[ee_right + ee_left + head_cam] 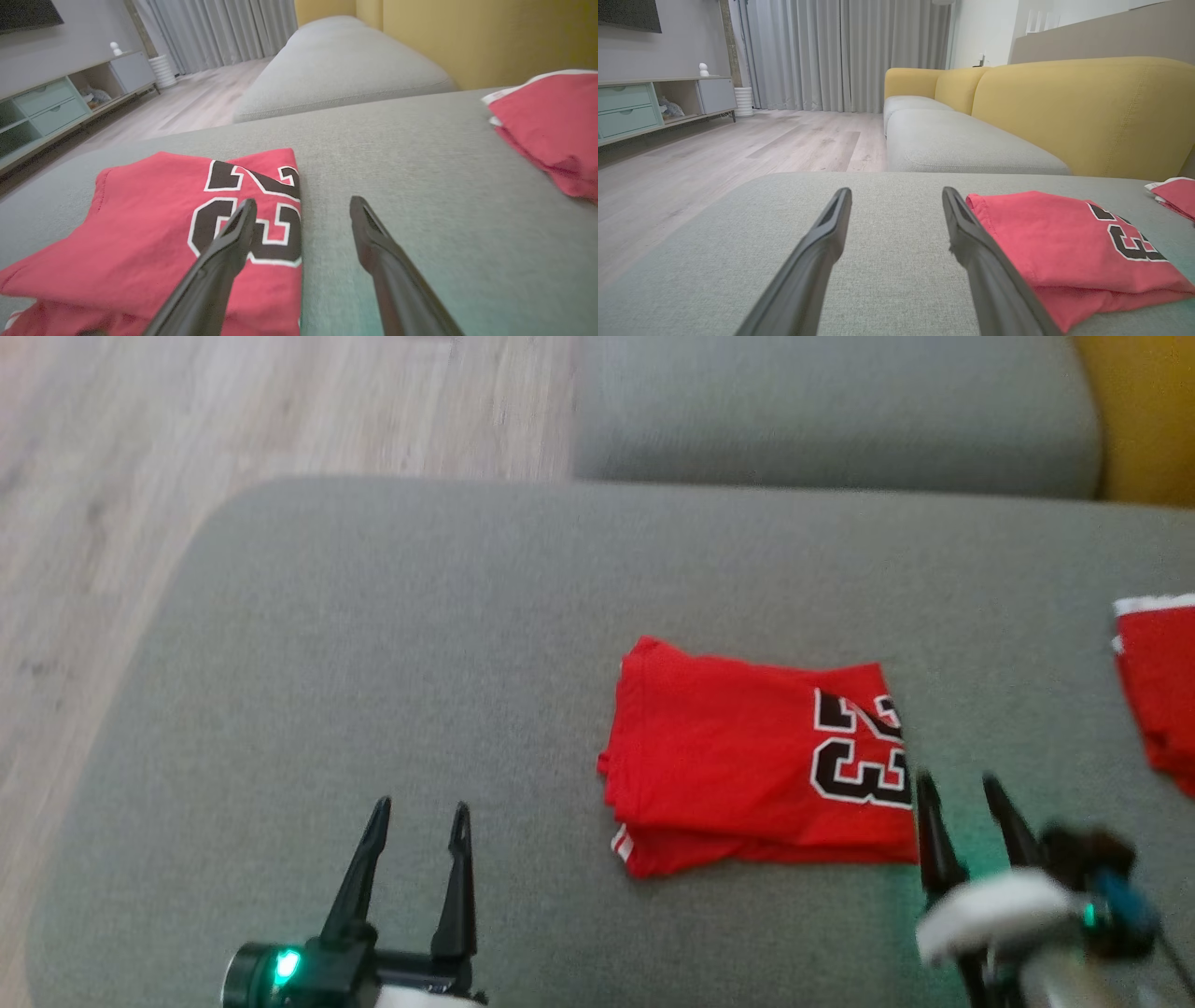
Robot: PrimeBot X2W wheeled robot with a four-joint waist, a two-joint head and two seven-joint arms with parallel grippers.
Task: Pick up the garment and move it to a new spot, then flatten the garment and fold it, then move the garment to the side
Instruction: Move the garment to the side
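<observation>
Left gripper (420, 805), right gripper (957, 779): being held spread, empty.
Folded garment (738, 756) is lying on sofa seat (373, 663), right gripper at its edge; sideways move is being judged pending, all layers needing pinching.

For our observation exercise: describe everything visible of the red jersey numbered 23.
The red jersey, seemingly soft knit, is folded into a layered rectangle, with a black, white-edged 23 at its right end and white trim peeking at the near left corner. It lies flat on the grey cushion. The open right end effector hovers by its near right corner; contact is unclear.
</observation>
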